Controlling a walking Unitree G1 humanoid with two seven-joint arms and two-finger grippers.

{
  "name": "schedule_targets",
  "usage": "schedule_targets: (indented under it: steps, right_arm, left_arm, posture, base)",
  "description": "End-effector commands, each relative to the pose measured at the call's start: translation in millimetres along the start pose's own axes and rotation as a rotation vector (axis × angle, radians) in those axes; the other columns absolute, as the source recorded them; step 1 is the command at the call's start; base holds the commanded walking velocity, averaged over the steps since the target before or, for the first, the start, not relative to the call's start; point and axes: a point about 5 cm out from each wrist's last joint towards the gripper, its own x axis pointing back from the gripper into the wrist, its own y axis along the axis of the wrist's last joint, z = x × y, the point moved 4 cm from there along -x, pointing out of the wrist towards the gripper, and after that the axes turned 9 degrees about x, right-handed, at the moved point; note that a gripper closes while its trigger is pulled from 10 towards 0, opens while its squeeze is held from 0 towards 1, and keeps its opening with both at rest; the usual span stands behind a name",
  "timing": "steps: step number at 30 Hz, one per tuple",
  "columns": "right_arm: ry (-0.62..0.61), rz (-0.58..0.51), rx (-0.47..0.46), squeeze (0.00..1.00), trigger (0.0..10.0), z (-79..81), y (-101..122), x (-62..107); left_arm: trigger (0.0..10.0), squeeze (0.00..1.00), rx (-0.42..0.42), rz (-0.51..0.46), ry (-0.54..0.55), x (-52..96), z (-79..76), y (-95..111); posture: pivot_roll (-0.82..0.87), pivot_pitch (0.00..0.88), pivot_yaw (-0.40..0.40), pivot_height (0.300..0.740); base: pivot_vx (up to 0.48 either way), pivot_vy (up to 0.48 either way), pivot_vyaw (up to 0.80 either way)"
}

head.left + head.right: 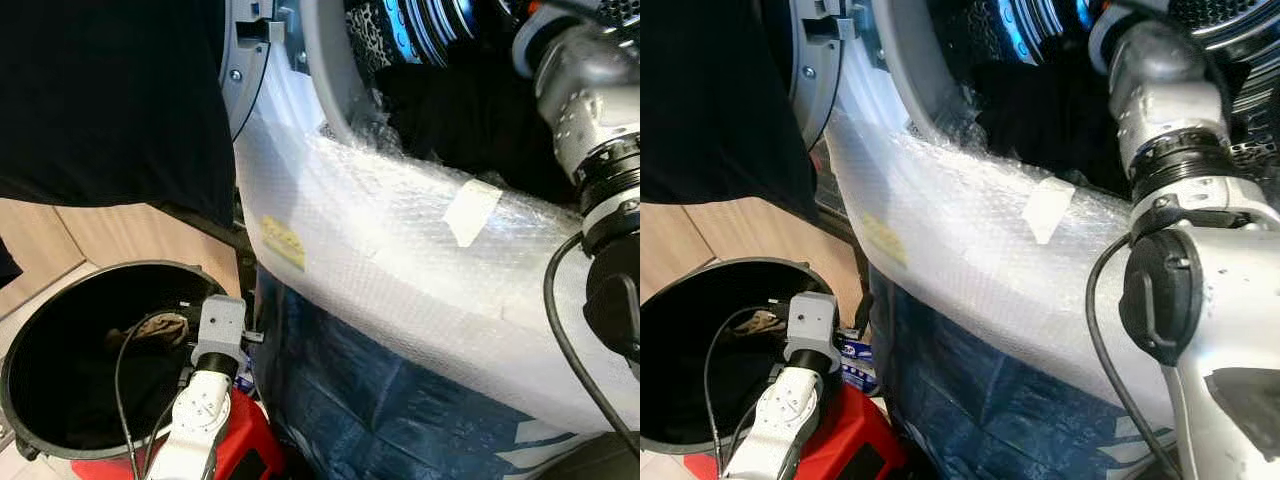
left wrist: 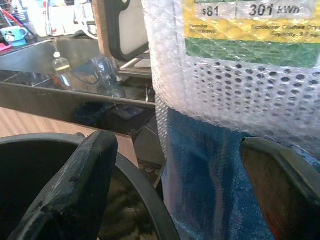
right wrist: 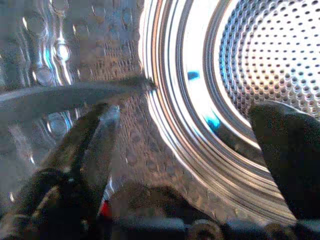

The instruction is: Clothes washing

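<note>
The right gripper (image 3: 180, 150), fingers spread wide and empty, reaches into the drum (image 3: 270, 55), whose axis runs roughly level; dark clothes (image 1: 450, 110) seemingly lie inside. The left gripper (image 2: 175, 170), also wide, hangs over the black basket (image 1: 30, 330).

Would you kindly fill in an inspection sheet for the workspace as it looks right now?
Surface: light tiled floor beneath the black basket.
Job's things: washing machine wrapped in bubble wrap, door open; dark clothes lie in the steel drum; the basket holds dark laundry and a tan piece.
Clutter: blue plastic sheet under the wrap; red object by the basket; bottle on a dark shelf.
Grippers: left gripper open, at the basket's rim; right gripper open, inside the drum.
Cables: black cables run along both arms.
Surroundings: energy label on the machine; black cloth hangs at upper left.
</note>
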Motion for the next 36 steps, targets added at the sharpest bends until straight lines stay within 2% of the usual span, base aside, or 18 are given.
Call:
schedule_targets:
  steps: [1, 4, 5, 6, 7, 10, 12, 16, 17, 20, 25, 27, 29, 31, 32, 36]
  right_arm:
    - [-0.013, -0.004, -0.018, 1.0, 10.0, -7.7, -0.4, 2.1]
    - [-0.016, -0.007, -0.014, 1.0, 10.0, -7.9, -2.5, 4.1]
    - [-0.015, -0.009, -0.015, 0.83, 10.0, -7.7, -2.6, 4.8]
    - [-0.014, -0.01, -0.018, 0.55, 10.0, -7.4, -2.5, 5.2]
    - [-0.012, -0.014, -0.028, 0.0, 10.0, -7.9, -2.9, 7.1]
    - [-0.01, -0.018, -0.035, 0.0, 10.0, -8.1, -3.1, 9.1]
    - [-0.048, -0.048, -0.058, 0.0, 10.0, -17.3, -2.4, 19.7]
    - [-0.071, -0.065, -0.07, 0.0, 10.0, -22.1, -1.5, 24.9]
    - [-0.088, -0.084, -0.079, 0.0, 10.0, -25.6, -0.2, 31.3]
    - [-0.093, -0.157, -0.08, 0.0, 10.0, -22.4, 6.3, 51.3]
    - [-0.13, -0.168, -0.112, 0.0, 10.0, -29.8, 5.8, 66.6]
    - [-0.124, -0.176, -0.114, 0.0, 10.0, -29.1, 8.0, 70.0]
    - [-0.08, -0.271, -0.129, 0.0, 10.0, -21.8, 24.7, 82.4]
    - [-0.068, -0.29, -0.139, 0.0, 10.0, -19.8, 28.2, 85.8]
    - [0.007, -0.351, -0.17, 0.0, 10.0, -10.6, 36.6, 96.9]
    - [0.072, -0.39, -0.187, 0.0, 10.0, -2.0, 38.6, 107.8]
  left_arm:
    - [10.0, 0.0, -0.003, 0.003, -0.024, 2.4, -4.8, -0.5]
    - [10.0, 0.0, -0.001, 0.003, -0.029, 2.3, -6.0, -0.5]
    - [10.0, 0.0, 0.0, 0.003, -0.03, 2.3, -6.4, -0.5]
    - [10.0, 0.0, 0.0, 0.004, -0.031, 2.2, -6.8, -0.6]
    - [10.0, 0.0, 0.001, 0.004, -0.033, 2.4, -7.6, -0.8]
    - [10.0, 0.0, 0.001, 0.004, -0.035, 2.6, -8.2, -1.0]
    - [10.0, 0.0, 0.002, 0.003, -0.033, 3.4, -8.1, -0.7]
    - [10.0, 0.0, 0.002, 0.003, -0.031, 3.7, -7.7, -0.7]
    - [10.0, 0.0, 0.002, 0.004, -0.031, 4.4, -7.3, -1.0]
    - [10.0, 0.0, -0.001, 0.008, -0.039, 4.7, -7.5, -2.2]
    - [10.0, 0.0, 0.002, 0.007, -0.043, 3.6, -8.7, -2.0]
    - [10.0, 0.0, 0.003, 0.007, -0.043, 3.4, -9.1, -1.8]
    - [10.0, 0.0, 0.004, 0.005, -0.044, 2.4, -9.5, -0.9]
    - [10.0, 0.0, 0.004, 0.005, -0.044, 2.0, -9.3, -0.6]
    - [10.0, 0.0, 0.004, 0.004, -0.042, 1.6, -8.5, -0.3]
    - [10.0, 0.0, 0.003, 0.004, -0.041, 1.2, -8.1, 0.1]
  posture:
    - [0.02, 0.015, -0.096, 0.74]
    - [0.02, 0.012, -0.093, 0.74]
    - [0.02, 0.012, -0.093, 0.74]
    - [0.02, 0.012, -0.093, 0.74]
    - [0.02, 0.005, -0.098, 0.74]
    - [0.02, 0.005, -0.098, 0.74]
    - [0.02, 0.004, -0.099, 0.74]
    - [0.02, 0.004, -0.099, 0.74]
    - [0.02, 0.001, -0.099, 0.74]
    - [0.02, 0.0, -0.098, 0.74]
    - [0.02, 0.0, -0.099, 0.74]
    - [0.02, 0.0, -0.099, 0.74]
    - [0.02, 0.012, -0.097, 0.74]
    - [0.02, 0.012, -0.097, 0.74]
    - [0.01, 0.015, -0.097, 0.74]
    - [0.01, 0.022, -0.096, 0.74]
  base:
    - [0.0, 0.0, 0.0]
    - [0.0, 0.0, 0.0]
    - [0.0, 0.0, 0.0]
    - [0.0, 0.0, 0.0]
    - [0.0, 0.0, 0.0]
    - [0.0, 0.0, 0.0]
    - [0.0, 0.0, 0.0]
    - [0.0, 0.0, 0.0]
    - [0.0, 0.0, 0.0]
    - [0.0, 0.0, 0.0]
    - [0.0, 0.0, 0.0]
    - [0.0, 0.0, 0.0]
    - [0.0, 0.0, 0.0]
    - [0.0, 0.0, 0.0]
    - [0.0, 0.0, 0.0]
    - [0.0, 0.0, 0.0]
